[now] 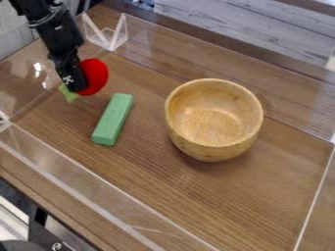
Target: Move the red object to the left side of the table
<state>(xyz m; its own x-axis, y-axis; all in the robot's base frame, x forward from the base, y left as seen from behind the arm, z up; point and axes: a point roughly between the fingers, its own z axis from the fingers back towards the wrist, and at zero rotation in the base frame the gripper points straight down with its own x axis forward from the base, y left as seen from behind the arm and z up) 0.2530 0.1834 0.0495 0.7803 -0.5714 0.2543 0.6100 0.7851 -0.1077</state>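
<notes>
The red object, a small round bright-red toy fruit with a light-green stem piece, is held at the left of the dark wood table, just above its surface. My black gripper comes down from the upper left and is shut on the fruit's left side; its fingers partly cover it. The green stem sticks out below the fingers.
A green rectangular block lies just right of and nearer than the fruit. A wooden bowl stands at the centre right. Clear acrylic walls edge the tabletop, with one close behind the gripper at the left.
</notes>
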